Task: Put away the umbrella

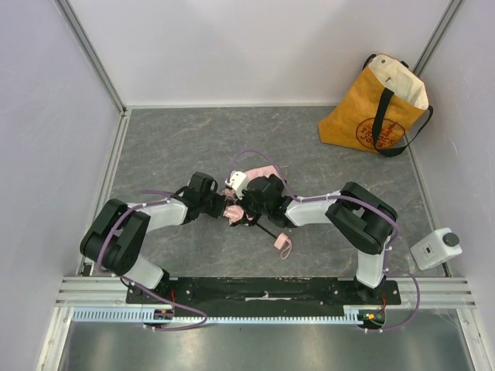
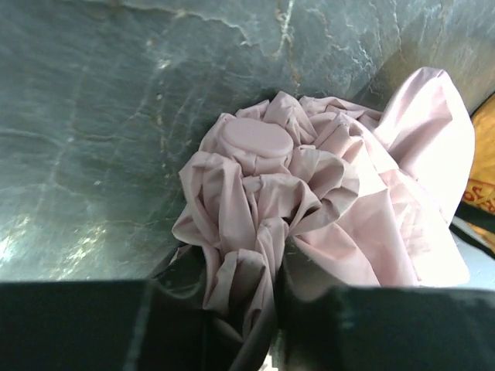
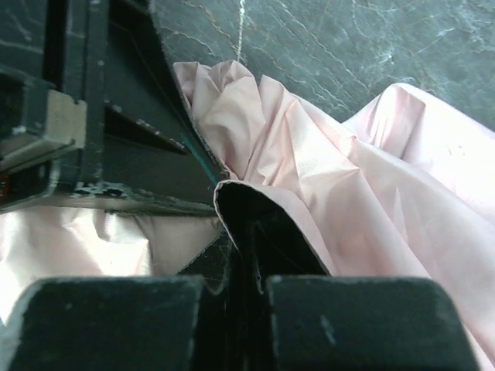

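Note:
The pale pink umbrella (image 1: 264, 171) lies crumpled at mid-table between my two arms. Its thin black shaft runs toward the front right to the small pink handle (image 1: 280, 242) with its strap. My left gripper (image 1: 227, 210) is shut on bunched fabric just below the umbrella's round top cap (image 2: 255, 139); in the left wrist view the gripper (image 2: 259, 325) has cloth pinched between its jaws. My right gripper (image 1: 247, 209) meets it from the right and is shut on a dark-lined fold of fabric (image 3: 309, 178); in the right wrist view this gripper (image 3: 236, 301) holds that fold.
A yellow tote bag (image 1: 371, 116) stands open at the back right; its edge shows in the left wrist view (image 2: 483, 185). A small white device (image 1: 437, 247) sits at the right front. Walls enclose the table on three sides. The left gripper's black body (image 3: 93, 116) is close beside the right gripper.

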`<state>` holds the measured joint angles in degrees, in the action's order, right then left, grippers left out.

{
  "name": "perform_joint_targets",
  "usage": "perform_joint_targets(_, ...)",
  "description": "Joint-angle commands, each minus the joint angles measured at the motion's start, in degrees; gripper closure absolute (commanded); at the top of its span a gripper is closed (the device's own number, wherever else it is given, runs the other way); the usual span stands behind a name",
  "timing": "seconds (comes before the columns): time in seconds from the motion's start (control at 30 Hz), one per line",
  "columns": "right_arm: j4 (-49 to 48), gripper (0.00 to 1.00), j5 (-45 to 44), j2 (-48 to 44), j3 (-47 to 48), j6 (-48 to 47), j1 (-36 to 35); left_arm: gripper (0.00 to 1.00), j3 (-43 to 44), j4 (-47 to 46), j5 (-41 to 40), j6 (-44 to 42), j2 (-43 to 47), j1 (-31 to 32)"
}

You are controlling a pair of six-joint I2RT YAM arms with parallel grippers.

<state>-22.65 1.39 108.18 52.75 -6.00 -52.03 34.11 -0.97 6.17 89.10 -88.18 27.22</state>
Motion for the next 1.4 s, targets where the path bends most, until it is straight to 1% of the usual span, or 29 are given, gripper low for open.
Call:
perform_joint_targets(0.0,13.5,1.0,1.9,1.1,-0.1,-2.7,-5.5,0.94,-4.0,-0.6,-4.4,-4.9,-6.7,0.0)
perform_joint_targets(0.07,14.3,1.0,0.2,-0.2,0.0,-1.3,-5.5,0.98,-6.5,-2.4,-5.2,-5.2,-4.4,0.1)
perform_joint_targets(0.13,14.5,0.98,-1.0,-2.1,-0.3,0.5,-5.5,0.98,-8.1,-2.7,-6.0,-6.5,-1.4,0.1)
perform_joint_targets(0.17,15.5,0.9,-3.2,-2.8,0.2,2.3,-5.5,0.98,-8.5,-1.2,-6.0,-6.5,0.1,0.0)
perform_joint_targets(0.2,17.9,0.81,-5.6,-3.7,1.3,4.6,-5.5,0.98,-8.4,0.6,-8.1,-6.2,1.1,0.1)
perform_joint_targets(0.23,20.3,0.72,-7.6,-5.2,2.3,5.9,-5.5,0.98,-7.7,5.8,-8.5,-5.7,2.0,0.1)
perform_joint_targets(0.27,21.6,0.65,-9.1,-7.1,2.2,8.3,-5.5,0.98,-6.5,10.0,-8.7,-5.1,2.0,0.1)
perform_joint_targets(0.33,22.6,0.49,-12.4,-13.1,0.8,11.0,-5.6,0.98,-4.7,15.6,-8.3,-4.7,1.5,0.2)
perform_joint_targets(0.37,25.3,0.42,-13.4,-15.4,0.9,12.0,-5.5,0.99,-4.6,16.4,-7.8,-4.6,1.3,0.1)
perform_joint_targets(0.4,27.3,0.38,-13.7,-18.0,1.2,11.8,-6.2,0.98,-4.9,16.5,-7.4,-4.0,1.1,0.1)
perform_joint_targets(0.5,31.0,0.22,-18.1,-25.0,1.2,10.0,-11.1,0.98,-5.2,16.5,-7.0,-3.3,-0.1,0.2)
perform_joint_targets(0.53,31.7,0.17,-19.2,-27.1,1.0,9.5,-12.6,0.98,-5.2,16.7,-6.8,-3.3,-0.2,0.1)
perform_joint_targets(0.57,30.9,0.08,-18.6,-30.4,0.3,8.1,-14.0,0.98,-5.3,16.9,-6.5,-3.4,-0.4,0.1)
perform_joint_targets(0.6,30.0,0.02,-18.4,-32.2,-0.5,7.2,-14.8,0.98,-5.5,17.1,-6.4,-3.3,-0.4,0.2)
perform_joint_targets(0.67,28.6,0.02,-15.9,-32.9,-1.2,4.6,-15.4,0.99,-5.7,17.1,-6.4,-2.9,-0.3,0.1)
perform_joint_targets(0.73,27.8,0.02,-15.9,-30.2,-0.9,2.3,-15.8,0.98,-5.2,18.4,-5.1,-2.6,-0.2,0.1)
perform_joint_targets(0.8,25.8,0.02,-17.6,-27.0,-0.5,0.3,-16.8,0.98,-4.1,20.4,-5.4,-2.6,0.0,0.1)
perform_joint_targets(0.97,18.7,0.06,-21.2,-18.6,0.5,-2.7,-17.4,0.98,-2.9,21.9,-5.6,-2.4,1.2,0.1)
perform_joint_targets(1.1,14.8,0.09,-24.1,-11.3,2.3,-2.6,-17.4,0.98,-2.9,21.8,-5.3,-1.7,1.0,0.2)
perform_joint_targets(1.27,13.5,0.12,-28.4,-2.4,4.6,0.0,-17.4,0.98,-3.6,21.3,-4.9,-0.9,1.6,0.2)
perform_joint_targets(1.37,11.5,0.17,-31.1,1.7,4.7,2.4,-17.8,0.99,-4.1,20.8,-5.3,-0.2,2.8,0.3)
